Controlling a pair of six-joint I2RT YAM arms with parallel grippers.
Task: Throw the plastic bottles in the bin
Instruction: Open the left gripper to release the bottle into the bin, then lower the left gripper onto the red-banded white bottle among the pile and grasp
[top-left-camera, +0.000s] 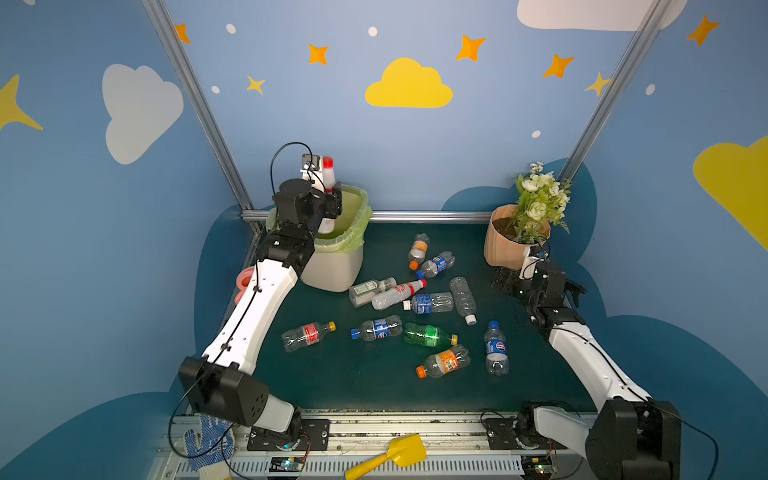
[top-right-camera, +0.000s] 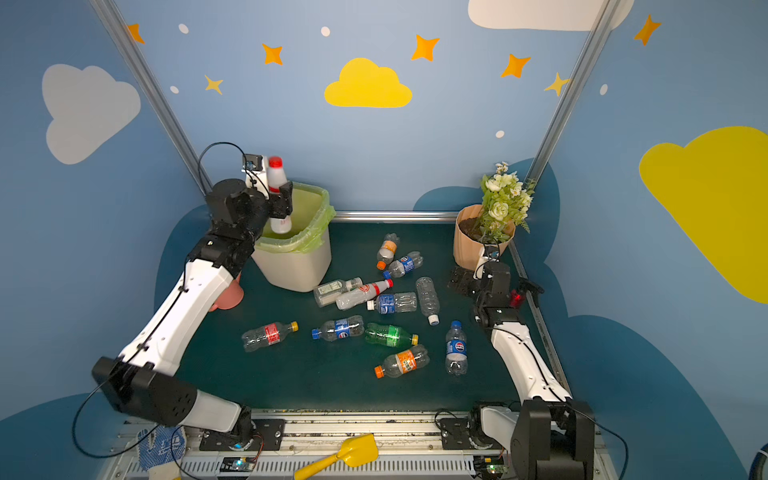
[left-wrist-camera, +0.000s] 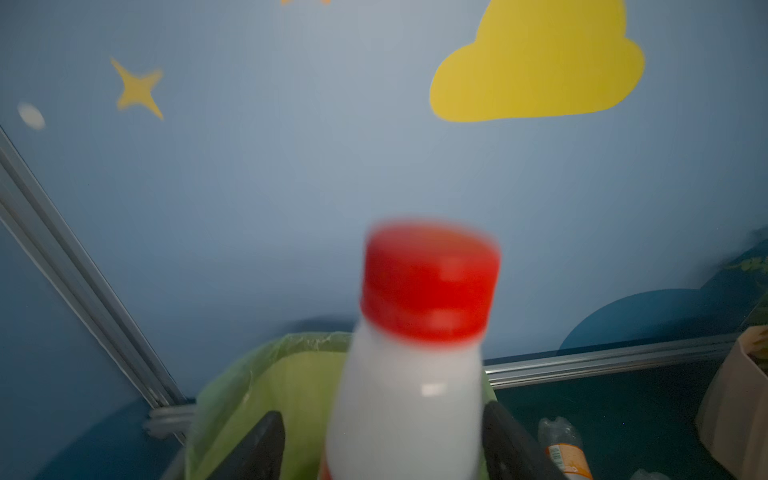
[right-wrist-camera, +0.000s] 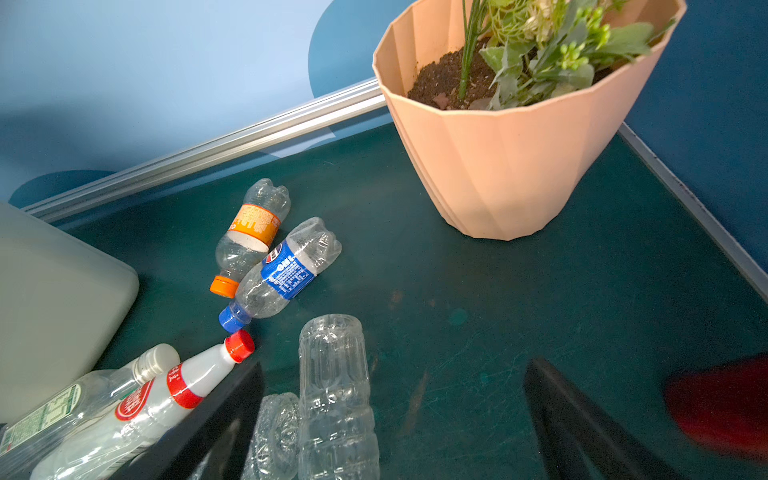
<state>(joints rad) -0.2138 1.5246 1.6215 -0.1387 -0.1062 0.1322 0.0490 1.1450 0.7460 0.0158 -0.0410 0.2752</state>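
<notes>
The bin (top-left-camera: 336, 270) (top-right-camera: 299, 270), white with a green bag over its rim, stands at the back left. My left gripper (top-left-camera: 330, 203) (left-wrist-camera: 382, 411) hangs over its mouth. Upright between its fingers (left-wrist-camera: 266, 449) is a blurred white plastic bottle (left-wrist-camera: 415, 374) (top-right-camera: 276, 174) with a red cap. The jaws are open, with a gap on one side of it. Several plastic bottles lie on the green mat, among them a green one (top-left-camera: 428, 334) and a clear unlabelled one (top-left-camera: 462, 299) (right-wrist-camera: 332, 395). My right gripper (top-left-camera: 505, 282) (right-wrist-camera: 395, 368) hovers open and empty just beside that clear bottle.
A peach flowerpot (top-left-camera: 511, 245) (right-wrist-camera: 498, 166) with flowers stands at the back right, close behind the right gripper. A red spray bottle (top-right-camera: 517, 297) sits by the right arm. A pink cup (top-left-camera: 245, 282) is behind the left arm. A yellow scoop (top-left-camera: 395, 453) and a glove (top-left-camera: 208, 444) lie on the front rail.
</notes>
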